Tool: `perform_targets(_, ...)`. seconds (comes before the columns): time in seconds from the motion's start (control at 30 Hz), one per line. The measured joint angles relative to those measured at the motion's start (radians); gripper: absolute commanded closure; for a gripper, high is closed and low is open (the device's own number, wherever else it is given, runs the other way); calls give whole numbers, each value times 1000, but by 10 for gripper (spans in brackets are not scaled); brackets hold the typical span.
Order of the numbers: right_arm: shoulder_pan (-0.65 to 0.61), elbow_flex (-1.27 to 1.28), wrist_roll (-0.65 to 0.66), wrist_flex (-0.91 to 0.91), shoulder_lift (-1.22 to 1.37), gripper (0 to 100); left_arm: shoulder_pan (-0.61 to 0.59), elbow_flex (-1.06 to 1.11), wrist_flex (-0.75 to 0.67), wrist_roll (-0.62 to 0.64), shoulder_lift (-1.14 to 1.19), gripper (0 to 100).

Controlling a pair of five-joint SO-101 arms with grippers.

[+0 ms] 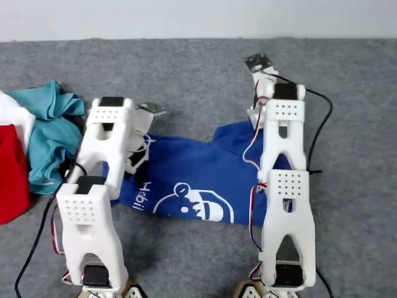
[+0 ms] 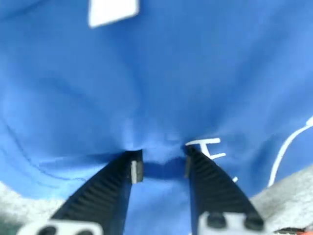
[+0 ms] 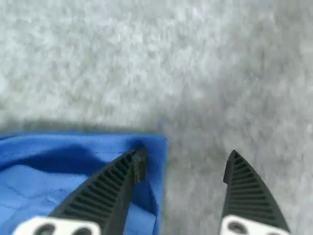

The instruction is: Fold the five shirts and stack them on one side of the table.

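A blue shirt with a white print lies crumpled across the middle of the grey table, between my two arms. My left gripper is at the shirt's left part, its fingers pressed into the cloth with a puckered fold loose between the part-open tips. My right gripper stands open at the shirt's far right corner. One finger rests over the blue hem and the other over bare grey felt. In the high view the right gripper sits at the shirt's back edge.
A teal shirt, a white one and a red one lie heaped at the table's left edge. Grey felt stretches free behind the blue shirt and to the right. A white label shows on the blue cloth.
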Motion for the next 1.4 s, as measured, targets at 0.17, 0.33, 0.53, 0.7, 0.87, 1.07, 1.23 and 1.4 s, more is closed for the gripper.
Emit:
perform_targets(0.17,-6,-34,0,-80,41,848,15,0,0,-2,5,852)
perform_targets(0.33,-9,-34,0,-110,43,958,15,0,0,-2,6,852)
perform_targets(0.53,-6,-58,-2,17,21,991,15,0,0,-2,6,852)
perform_targets(0.7,-14,-58,89,183,-91,989,15,0,0,-2,6,852)
perform_targets(0.87,-23,-58,92,186,-192,989,15,0,0,-2,6,852)
perform_targets(1.07,-54,-58,94,187,-222,989,15,0,0,-2,6,852)
perform_targets(1.23,-51,43,94,187,-261,989,15,0,17,-2,6,852)
perform_targets(1.4,-51,302,117,187,-413,989,15,0,26,-2,6,852)
